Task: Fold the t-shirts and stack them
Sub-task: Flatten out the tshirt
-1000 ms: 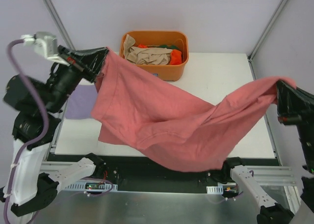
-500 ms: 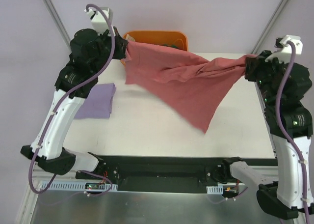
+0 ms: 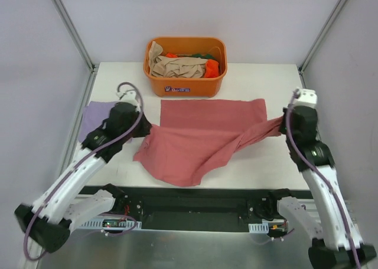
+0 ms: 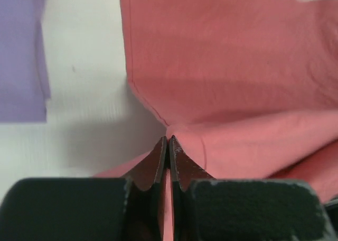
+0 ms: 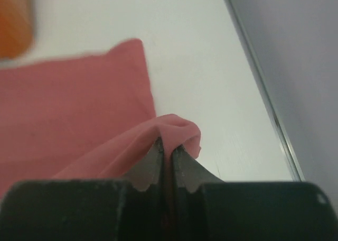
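The rose-red t-shirt (image 3: 201, 136) lies partly spread on the white table, its far part flat and its near part bunched and twisted. My left gripper (image 3: 143, 129) is shut on its left edge, well above the table; in the left wrist view the jaws (image 4: 169, 140) pinch the cloth (image 4: 237, 82). My right gripper (image 3: 282, 122) is shut on a bunched right corner, seen in the right wrist view (image 5: 168, 146) with cloth (image 5: 79, 119) humped over the tips. A folded lavender t-shirt (image 3: 93, 118) lies at the left, partly under my left arm, and shows in the left wrist view (image 4: 21, 56).
An orange plastic tub (image 3: 186, 83) at the back centre holds beige (image 3: 177, 65), orange and green shirts. The table's right edge rail (image 5: 264, 93) runs close beside my right gripper. Metal frame posts stand at the back corners.
Both arms have swung down from holding the red shirt stretched high in the air to a lower height over the table. The shirt now rests on the table, its far part laid flat.
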{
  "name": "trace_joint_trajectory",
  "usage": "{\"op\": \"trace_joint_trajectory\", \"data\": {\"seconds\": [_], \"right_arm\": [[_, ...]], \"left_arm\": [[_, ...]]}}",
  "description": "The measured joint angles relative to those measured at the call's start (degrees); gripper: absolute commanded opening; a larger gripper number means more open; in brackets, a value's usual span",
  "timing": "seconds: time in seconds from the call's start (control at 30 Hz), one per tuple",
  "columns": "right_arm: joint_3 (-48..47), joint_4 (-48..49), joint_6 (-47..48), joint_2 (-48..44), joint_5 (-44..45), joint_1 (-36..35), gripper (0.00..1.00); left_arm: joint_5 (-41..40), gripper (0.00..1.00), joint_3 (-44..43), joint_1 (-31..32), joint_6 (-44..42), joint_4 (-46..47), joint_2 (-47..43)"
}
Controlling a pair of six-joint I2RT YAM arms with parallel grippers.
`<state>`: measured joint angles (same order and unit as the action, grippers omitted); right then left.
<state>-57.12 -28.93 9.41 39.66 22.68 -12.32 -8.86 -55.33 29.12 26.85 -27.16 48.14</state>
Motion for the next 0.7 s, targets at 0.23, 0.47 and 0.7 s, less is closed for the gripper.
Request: {"op": "trace_joint_trajectory", "data": {"seconds": [0.23, 0.47, 0.7], "right_arm": [[3.7, 0.2, -0.9, 29.7, 4.0, 5.9, 0.65], [-5.2, -3.3, -4.3, 42.9, 9.7, 8.1, 0.96], [2.6, -2.5, -12.3, 30.8, 1.5, 6.2, 0.96]], "left_arm": [[5.7, 0.99, 1.6, 0.0, 3.1, -0.6, 24.0], [8.6, 0.99, -2.4, 0.0, 3.2, -0.7, 28.5], [13.3, 0.99, -9.6, 0.0, -0.5, 1.4, 31.7]]}}
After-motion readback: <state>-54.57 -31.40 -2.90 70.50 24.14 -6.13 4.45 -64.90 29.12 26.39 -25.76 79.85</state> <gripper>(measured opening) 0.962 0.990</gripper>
